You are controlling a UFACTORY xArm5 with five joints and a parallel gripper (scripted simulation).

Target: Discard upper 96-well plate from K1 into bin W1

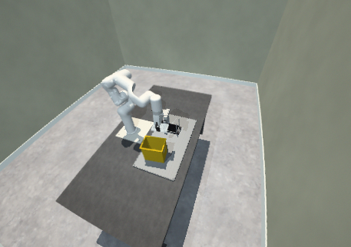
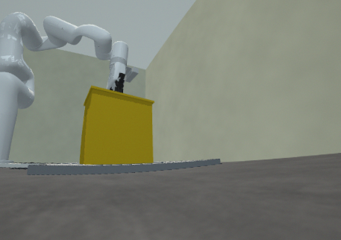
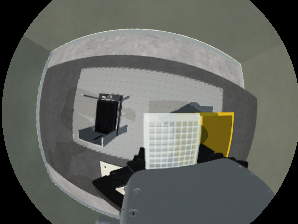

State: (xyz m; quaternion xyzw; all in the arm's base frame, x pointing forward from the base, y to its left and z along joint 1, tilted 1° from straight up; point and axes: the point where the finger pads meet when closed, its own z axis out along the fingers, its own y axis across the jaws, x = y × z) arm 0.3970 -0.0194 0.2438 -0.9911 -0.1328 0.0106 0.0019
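Note:
My gripper (image 1: 161, 127) (image 3: 172, 155) is shut on the upper 96-well plate (image 1: 164, 126) (image 3: 172, 136), a pale, translucent plate with a grid of wells. The plate is held up in the air between rack and bin, beside the bin's near rim in the wrist view. The yellow bin W1 (image 1: 155, 154) (image 2: 118, 128) (image 3: 218, 134) stands upright; its inner floor is hidden. The lower plate (image 1: 174, 128) (image 3: 106, 117), black, sits in the stack rack K1 (image 3: 119, 120), left of the held plate in the wrist view. In the exterior view the bin hides the rack.
The bin and rack stand on a light perforated board (image 1: 152, 171) (image 2: 90, 170) (image 3: 145, 80) on the dark table (image 1: 112, 192) (image 2: 165, 201). The arm base stands on a cream plate (image 1: 143, 126) beside the board. The bin's raised walls stand beside the held plate.

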